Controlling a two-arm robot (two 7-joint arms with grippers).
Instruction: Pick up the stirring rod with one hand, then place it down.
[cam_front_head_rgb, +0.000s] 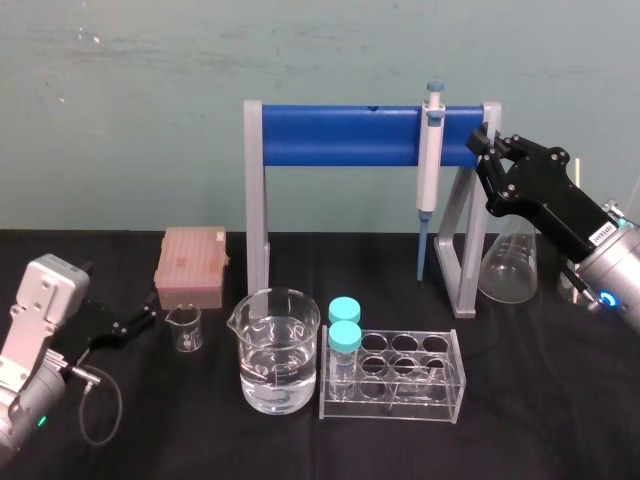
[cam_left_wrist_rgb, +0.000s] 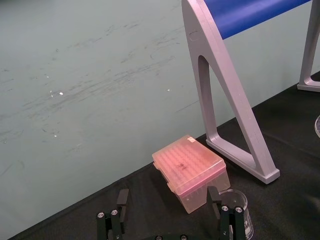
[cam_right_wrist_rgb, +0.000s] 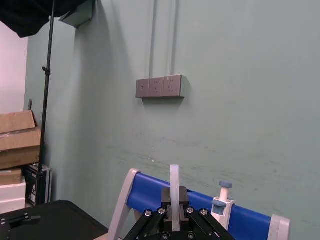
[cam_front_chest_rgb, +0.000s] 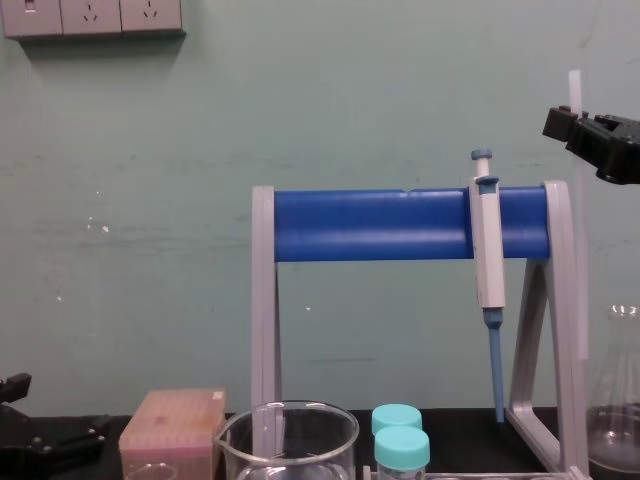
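The right gripper (cam_right_wrist_rgb: 174, 201) pinches the stirring rod (cam_right_wrist_rgb: 174, 176) upright, high beside the right end of the blue rack (cam_front_chest_rgb: 370, 225). Being thin, smooth, slippery plastic, the rod should be lowered slowly, clear of the rack, and laid flat before release. The left gripper (cam_front_head_rgb: 148, 319) rests spread, left of the rack.

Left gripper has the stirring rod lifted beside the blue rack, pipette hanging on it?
No: the right gripper holds the stirring rod lifted beside the blue rack, pipette hanging on it; the right wrist view shows it. The left gripper rests open by the tip box.
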